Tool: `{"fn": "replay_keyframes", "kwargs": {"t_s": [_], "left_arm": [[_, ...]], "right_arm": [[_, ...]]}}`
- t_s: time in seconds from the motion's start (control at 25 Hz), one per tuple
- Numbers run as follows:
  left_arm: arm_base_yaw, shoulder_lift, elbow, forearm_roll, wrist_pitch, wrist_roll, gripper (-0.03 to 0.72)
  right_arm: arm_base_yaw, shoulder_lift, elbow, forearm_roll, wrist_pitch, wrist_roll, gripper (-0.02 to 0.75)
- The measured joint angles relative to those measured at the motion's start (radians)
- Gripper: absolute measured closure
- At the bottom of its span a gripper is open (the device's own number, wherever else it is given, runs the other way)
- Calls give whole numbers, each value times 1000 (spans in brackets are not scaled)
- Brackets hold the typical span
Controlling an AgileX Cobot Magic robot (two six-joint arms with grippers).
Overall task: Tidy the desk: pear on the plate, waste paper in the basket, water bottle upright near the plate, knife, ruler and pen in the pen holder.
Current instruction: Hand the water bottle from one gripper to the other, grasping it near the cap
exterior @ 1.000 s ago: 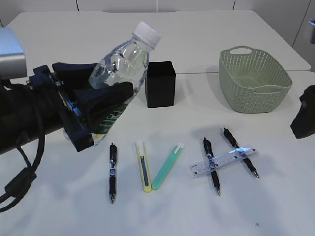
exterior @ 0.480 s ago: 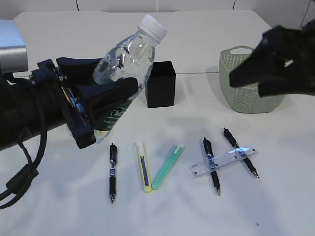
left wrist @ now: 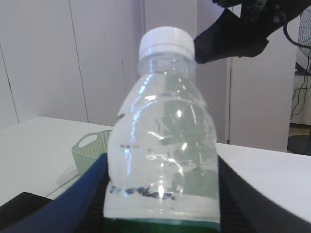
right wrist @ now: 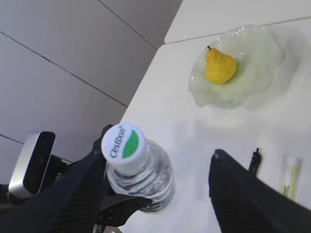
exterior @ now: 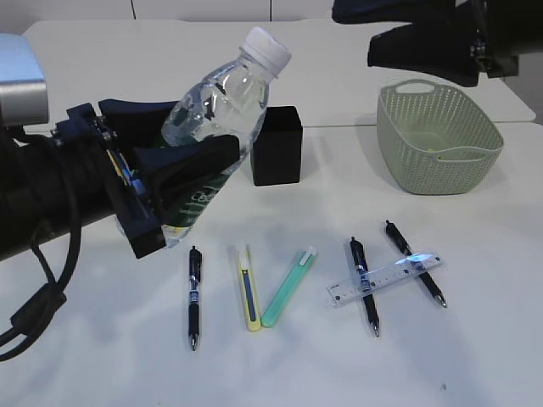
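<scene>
Exterior: left gripper (exterior: 174, 182) clamps the bottle (exterior: 216, 119) off the desk (exterior: 475, 356), cap tilted up-right. Left wrist: cap (left wrist: 166, 42) points away. Right wrist: right gripper (right wrist: 160, 194) spread, empty, above the cap; plate (right wrist: 272, 73) beyond.

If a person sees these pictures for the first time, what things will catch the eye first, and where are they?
First is the water bottle, held tilted above the desk by the left gripper, its jaws closed around the labelled lower half. Next, the right gripper hangs high over the basket at the back right. In the right wrist view, the yellow pear already lies on the plate.
</scene>
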Motion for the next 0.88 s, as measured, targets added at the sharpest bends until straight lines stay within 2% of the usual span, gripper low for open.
{"fn": "replay_keyframes", "kwargs": {"t_s": [0.28, 0.6, 0.88], "left_arm": [[0, 0, 0, 0, 0, -2, 312], [-22, 0, 0, 0, 0, -6, 312], [-31, 0, 0, 0, 0, -6, 312]], "right_arm": [[97, 26, 2, 55, -79, -48, 234], [149, 108, 4, 223, -88, -134, 234], [170, 125, 4, 246, -92, -154, 234]]}}
